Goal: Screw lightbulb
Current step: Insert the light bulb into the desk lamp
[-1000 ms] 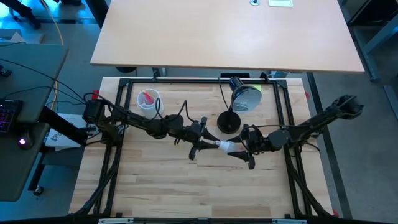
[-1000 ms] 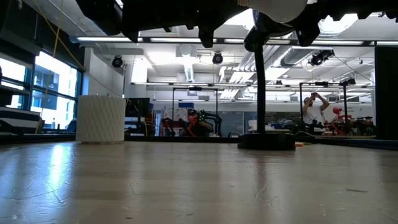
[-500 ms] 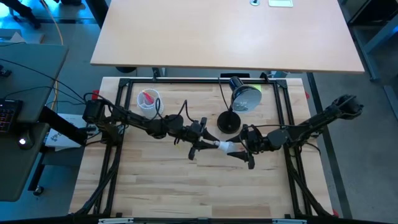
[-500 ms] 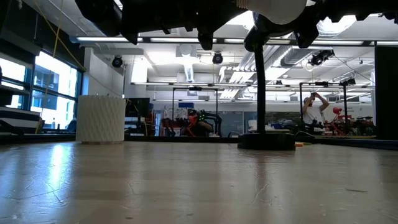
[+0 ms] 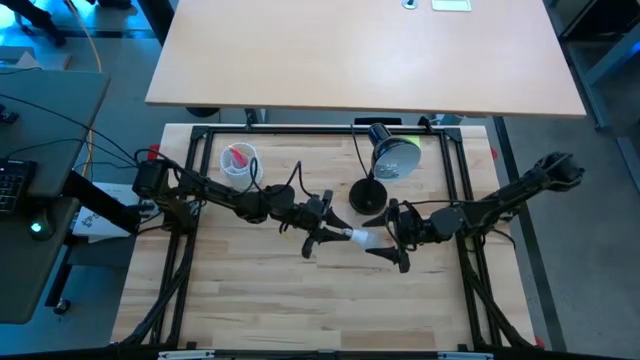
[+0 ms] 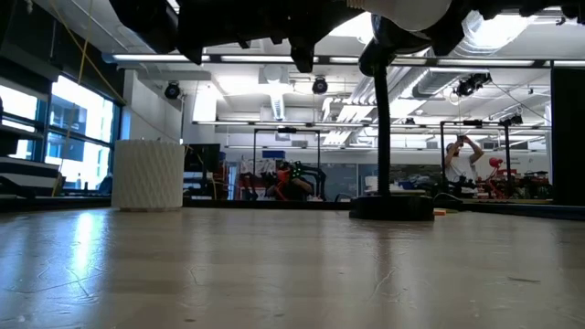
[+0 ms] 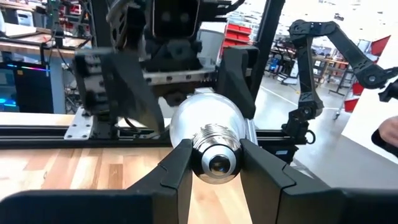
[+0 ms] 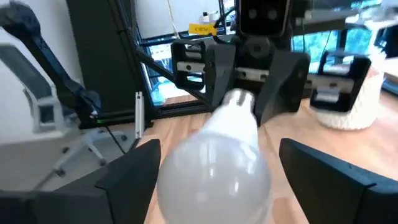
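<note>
Spreading wider, right gripper (image 8: 211, 171) fingers (image 8: 134, 168) have released the lightbulb (image 8: 214, 165).

In the low view the top edge cuts off the lightbulb (image 6: 409, 9), so only its round white bottom shows. Both arms are dark shapes up there, cut off too, and you cannot tell one from the other. The black lamp (image 6: 391, 203) loses its head past that same edge. A person (image 6: 457, 163) far back in the room is too small to make out.

In the right wrist view the lightbulb (image 8: 219, 163) is blurry and fills the middle, hiding the table behind it. The white cup (image 8: 351, 99) looks cut off at the side.

In the high view the lightbulb (image 5: 359, 237) is tiny, and its screw end seems hidden between the left gripper (image 5: 335, 236) fingers.
</note>
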